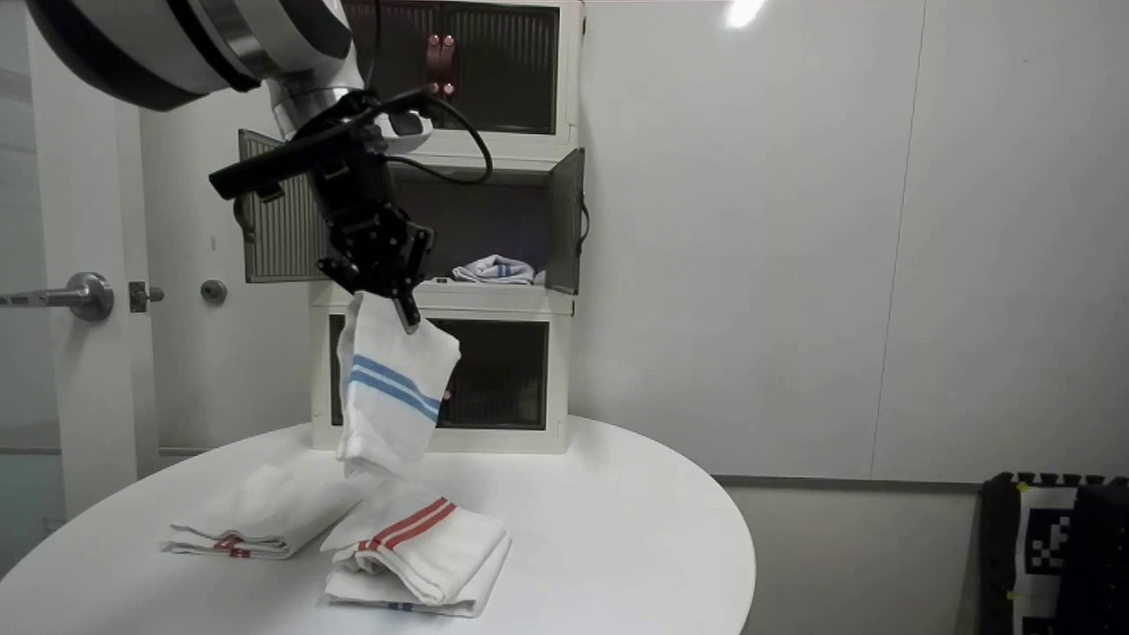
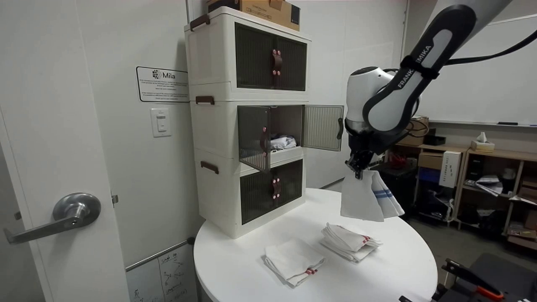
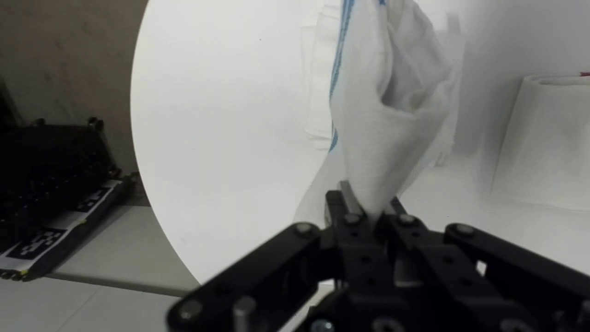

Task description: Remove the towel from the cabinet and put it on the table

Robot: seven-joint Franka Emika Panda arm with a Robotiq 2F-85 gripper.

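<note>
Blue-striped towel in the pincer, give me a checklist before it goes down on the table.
1. Grip of the pincer on the towel: ok, a fold is pinched.
2. Towel out of the cabinet: ok, hangs outside.
3. Bare spot straight below: not ok, the folded pile seems underneath.
4. Towel apart from that pile: ok, table shows between them in an exterior view.
5. Whether the cloth inside the cabinet should come too: cannot tell.

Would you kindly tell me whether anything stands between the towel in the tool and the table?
Yes: a red-striped stack on the table appears to lie roughly below the hanging towel; I see nothing else in its way.
</note>
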